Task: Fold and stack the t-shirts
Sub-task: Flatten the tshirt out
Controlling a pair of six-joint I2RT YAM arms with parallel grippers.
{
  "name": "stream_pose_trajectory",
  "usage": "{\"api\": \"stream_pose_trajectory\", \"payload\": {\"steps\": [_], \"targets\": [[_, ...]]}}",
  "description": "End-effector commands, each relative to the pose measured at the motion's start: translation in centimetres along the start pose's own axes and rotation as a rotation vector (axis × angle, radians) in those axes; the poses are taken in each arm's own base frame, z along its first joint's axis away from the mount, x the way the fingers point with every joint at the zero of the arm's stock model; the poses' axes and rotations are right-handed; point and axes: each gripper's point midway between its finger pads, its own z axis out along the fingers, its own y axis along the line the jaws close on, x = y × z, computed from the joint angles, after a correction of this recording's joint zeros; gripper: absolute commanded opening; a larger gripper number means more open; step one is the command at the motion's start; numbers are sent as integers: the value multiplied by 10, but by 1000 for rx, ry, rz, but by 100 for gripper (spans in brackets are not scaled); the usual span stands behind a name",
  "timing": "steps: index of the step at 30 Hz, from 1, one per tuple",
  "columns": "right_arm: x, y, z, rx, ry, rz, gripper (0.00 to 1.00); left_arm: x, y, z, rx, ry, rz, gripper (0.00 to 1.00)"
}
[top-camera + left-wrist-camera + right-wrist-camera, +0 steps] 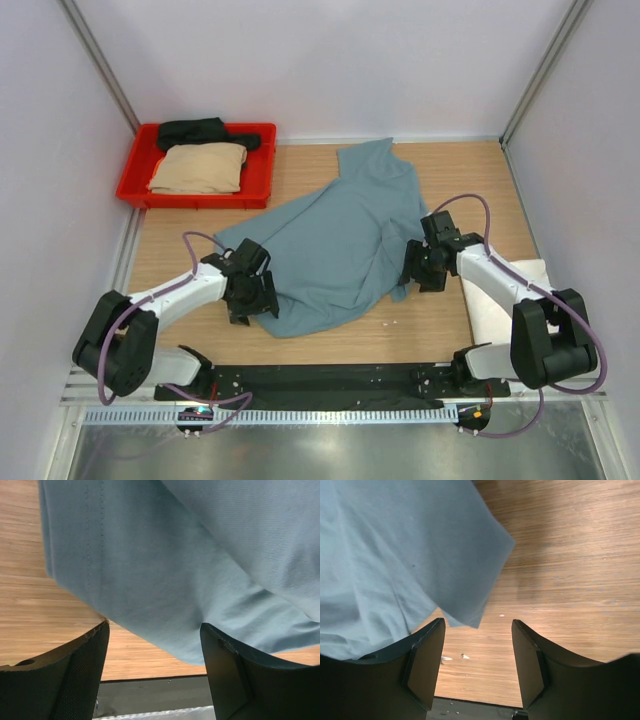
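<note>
The teal-blue t-shirt (340, 240) lies rumpled across the middle of the table. It also shows in the left wrist view (165, 570) and in the right wrist view (395, 555). My left gripper (248, 300) is open at the shirt's near left edge, jaws apart over its hem. My right gripper (415, 270) is open at the shirt's right edge, a corner hanging just above its jaws. A folded tan t-shirt (200, 168) and a black t-shirt (205, 131) lie in the red tray. A folded white t-shirt (505, 305) lies under the right arm.
The red tray (262, 186) stands at the back left. White walls close in the table on three sides. A black strip (330, 380) runs along the near edge. Small white specks (452, 657) lie on the wood near the right gripper.
</note>
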Motion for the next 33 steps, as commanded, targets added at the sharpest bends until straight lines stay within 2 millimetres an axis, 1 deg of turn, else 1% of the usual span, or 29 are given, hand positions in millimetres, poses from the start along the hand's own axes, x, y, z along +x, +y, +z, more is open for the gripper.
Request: {"api": "stream_pose_trajectory", "payload": {"steps": [1, 3, 4, 5, 7, 8, 9, 10, 11, 12, 13, 14, 15, 16, 17, 18, 19, 20, 21, 22, 25, 27, 28, 29, 30, 31, 32, 33], "targets": [[-11, -5, 2, 31, -66, -16, 62, -3, -7, 9, 24, 9, -19, 74], [-10, -8, 7, 39, -71, -13, 61, -4, -6, 13, 22, 10, -33, 72], [-12, -7, 13, 35, -76, -15, 61, -6, -7, 16, 30, 1, -40, 70], [-13, -6, 16, 31, -73, -15, 60, -6, -7, 19, 31, 6, -59, 67], [-13, -4, 24, 24, -61, -15, 56, -7, -11, 22, 54, 14, -81, 60], [-12, -3, 26, 15, -51, -15, 53, -6, -12, 22, 57, 20, -92, 49], [-12, -2, 27, 13, -48, -16, 47, -6, -13, 21, 63, 20, -98, 45], [-12, -2, 29, 13, -48, -15, 43, -5, -13, 18, 63, 16, -104, 40], [-13, -2, 29, 12, -56, -15, 39, -6, -12, 15, 65, 6, -106, 31], [-11, -4, 29, 15, -54, -15, 33, -10, -13, 6, 83, -28, -111, 25], [-12, -4, 28, 17, -59, -12, 27, -8, -5, 1, 49, -38, -118, 12], [-12, -4, 25, 13, -67, -14, 17, -8, -2, -4, 42, -52, -122, 0], [-10, -3, 24, 2, -64, -18, 11, -14, -4, -17, 62, -95, -126, 0], [-8, -3, 22, 1, -60, -19, 4, -9, 2, -23, 42, -91, -132, 0], [-3, -5, 20, 8, -45, -13, 1, -9, 4, -30, 40, -104, -137, 0], [-3, -1, 11, -8, -41, -6, 1, -9, 3, -39, 50, -113, -143, 0], [11, -4, 3, 3, 12, 8, 1, -4, 6, -52, 59, -120, -158, 0], [13, -1, -7, -10, 14, 35, 1, -1, 8, -59, 64, -124, -164, 0], [13, 6, -24, -52, -18, 46, 1, 1, 9, -66, 69, -129, -176, 0], [24, 9, -37, -74, 11, 78, 1, 5, 12, -80, 83, -140, -186, 0], [37, 16, -64, -140, 9, 89, 1, 7, 12, -99, 100, -154, -179, 0], [35, 20, -70, -161, 7, 70, 1, 2, 8, -105, 110, -167, -154, 0], [29, 24, -67, -165, 8, 61, 1, -5, 2, -108, 126, -184, -136, 0], [23, 23, -63, -151, 5, 54, 1, -14, -6, -106, 114, -176, -102, 0], [5, 29, -66, -159, -27, 38, 1, -27, -9, -107, 93, -204, -86, 0], [-10, 36, -66, -174, -51, 29, 1, -42, -17, -103, 80, -223, -69, 0], [-31, 46, -62, -178, -49, 21, 1, -62, -34, -115, 103, -258, -20, 0], [-44, 53, -60, -188, -61, 12, 2, -73, -41, -95, 39, -203, 5, 0]]}}
